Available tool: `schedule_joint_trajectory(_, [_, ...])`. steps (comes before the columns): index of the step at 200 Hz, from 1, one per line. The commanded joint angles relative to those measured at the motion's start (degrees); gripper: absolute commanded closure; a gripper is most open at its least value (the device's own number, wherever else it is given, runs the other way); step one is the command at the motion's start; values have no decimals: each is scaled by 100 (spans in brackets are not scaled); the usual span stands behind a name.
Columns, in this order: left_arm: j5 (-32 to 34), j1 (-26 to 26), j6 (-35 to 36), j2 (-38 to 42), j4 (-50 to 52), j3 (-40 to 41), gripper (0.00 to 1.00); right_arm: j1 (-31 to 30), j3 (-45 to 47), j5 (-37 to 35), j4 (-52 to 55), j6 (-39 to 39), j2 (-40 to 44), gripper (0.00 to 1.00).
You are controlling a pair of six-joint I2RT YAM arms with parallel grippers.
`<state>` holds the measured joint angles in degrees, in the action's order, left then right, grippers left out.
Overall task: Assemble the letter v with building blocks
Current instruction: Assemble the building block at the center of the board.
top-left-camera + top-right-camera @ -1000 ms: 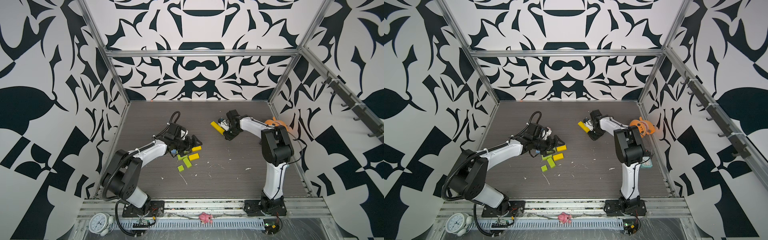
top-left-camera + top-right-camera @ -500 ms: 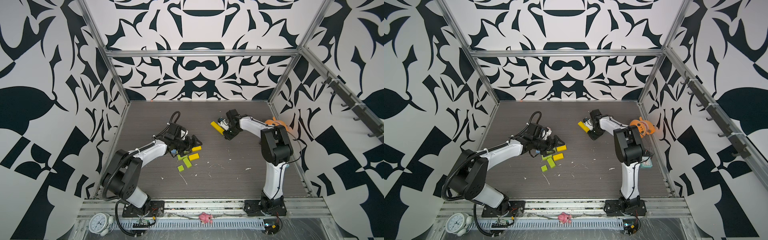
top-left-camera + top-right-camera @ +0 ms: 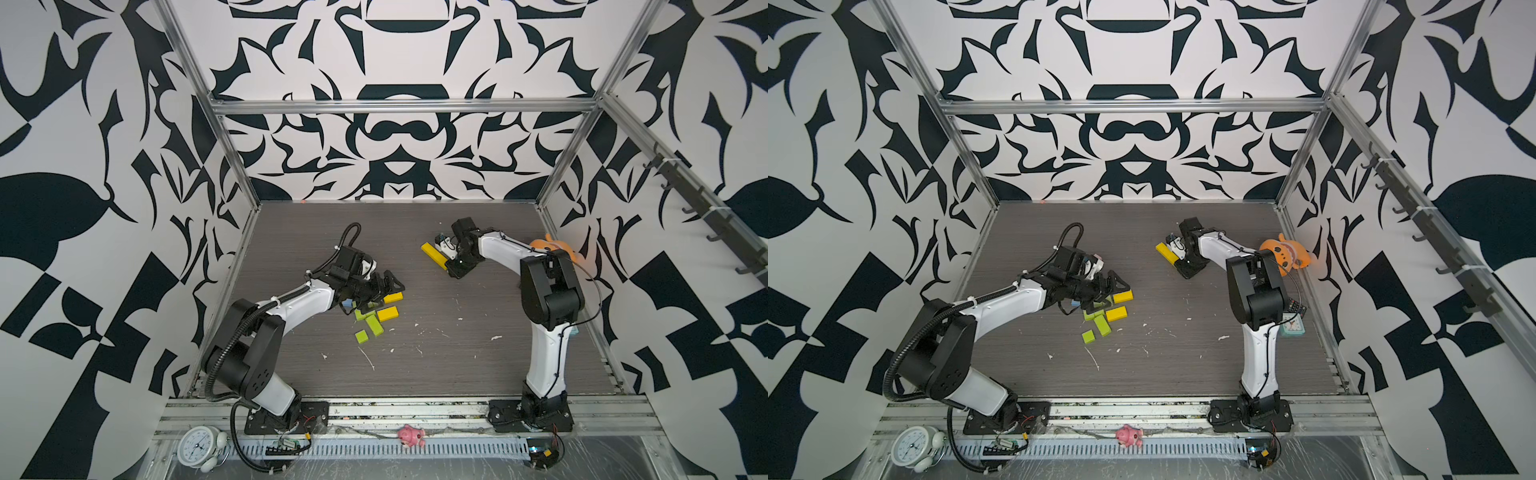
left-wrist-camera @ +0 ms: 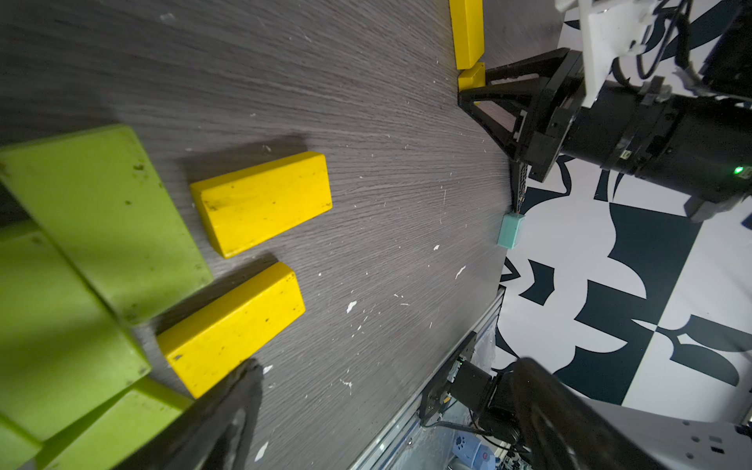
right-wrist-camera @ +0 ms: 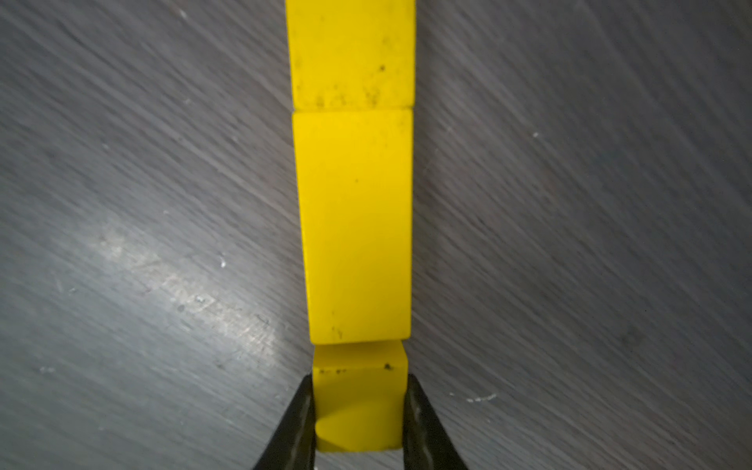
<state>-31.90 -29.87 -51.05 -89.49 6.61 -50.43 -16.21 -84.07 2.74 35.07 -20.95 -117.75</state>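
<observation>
Building blocks (image 3: 376, 326), lime and yellow, lie loose on the bench (image 3: 457, 353) under and beside the left fingers (image 4: 228, 407), which are spread wide and empty. Farther back, the right fingers (image 5: 301, 419) pinch a small yellow block (image 5: 360, 407) ending a yellow row (image 3: 432, 252). They look light, rigid and smooth: grip across flat sides, mid-length.
</observation>
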Motion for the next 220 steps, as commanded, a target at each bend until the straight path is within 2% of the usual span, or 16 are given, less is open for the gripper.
schedule_joint_trajectory(1, [53, -28, -2, -77, 7, -54, 1, 7, -109, 68, 31, -8, -72, 71])
schedule_joint_trajectory(220, [96, -72, -5, -102, 33, -54, 1, -36, -188, 82, 37, -7, -178, 70])
